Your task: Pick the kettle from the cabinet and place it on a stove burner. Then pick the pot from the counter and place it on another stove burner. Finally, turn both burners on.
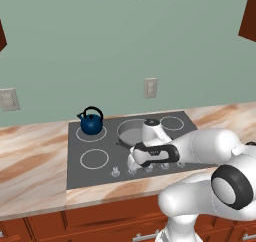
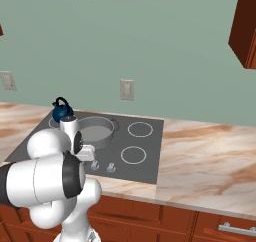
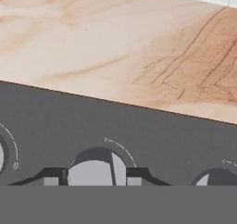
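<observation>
One grey knob (image 3: 96, 168) is gripped between the two fingertips (image 3: 54, 177) of the gripper (image 3: 96, 176), and two further knobs are seen just beside them. One kettle (image 1: 92, 121) and one pot (image 1: 131, 131) are set on two separate burners of the cooktop (image 1: 90, 173), beyond the fingers. Four ring outlines are counted on one dark grey cooktop.

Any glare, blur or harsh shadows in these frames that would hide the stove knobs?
Left base view: flat even light, no glare on the cooktop; the arm hides some knobs. Right base view: equally soft, kettle sharp. Hand view: crisp, a knob between the end effector fingertips.
</observation>
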Available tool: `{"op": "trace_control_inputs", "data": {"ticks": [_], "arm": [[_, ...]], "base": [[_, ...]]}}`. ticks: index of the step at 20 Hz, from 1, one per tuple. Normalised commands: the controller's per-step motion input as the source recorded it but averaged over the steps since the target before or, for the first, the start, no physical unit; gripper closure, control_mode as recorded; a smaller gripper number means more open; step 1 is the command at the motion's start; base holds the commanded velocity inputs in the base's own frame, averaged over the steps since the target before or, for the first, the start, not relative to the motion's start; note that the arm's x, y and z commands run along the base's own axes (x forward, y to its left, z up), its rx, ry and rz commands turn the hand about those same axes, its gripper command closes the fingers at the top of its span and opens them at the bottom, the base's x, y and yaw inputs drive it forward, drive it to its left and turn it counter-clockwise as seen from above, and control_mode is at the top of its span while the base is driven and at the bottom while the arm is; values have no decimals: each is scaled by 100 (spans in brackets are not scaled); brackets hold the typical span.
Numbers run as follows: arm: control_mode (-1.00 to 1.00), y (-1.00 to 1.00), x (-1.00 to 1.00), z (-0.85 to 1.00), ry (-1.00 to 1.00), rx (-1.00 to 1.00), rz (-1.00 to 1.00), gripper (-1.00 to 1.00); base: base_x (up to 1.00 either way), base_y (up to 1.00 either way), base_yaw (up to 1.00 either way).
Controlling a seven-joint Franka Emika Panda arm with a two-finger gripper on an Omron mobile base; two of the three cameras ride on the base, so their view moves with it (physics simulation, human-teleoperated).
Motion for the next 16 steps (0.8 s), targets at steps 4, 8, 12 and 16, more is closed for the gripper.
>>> {"op": "trace_control_inputs", "data": {"ticks": [4, 8, 12, 16], "arm": [[-100, 4, -14, -48, -12, 0, 23, 100], [-100, 1, -18, -55, -15, 0, 26, 100], [-100, 0, -10, -58, -15, 0, 28, 100], [-100, 0, -20, -55, -8, 0, 23, 100]], "base": [[0, 0, 0], [0, 0, 0], [0, 0, 0], [0, 0, 0]]}}
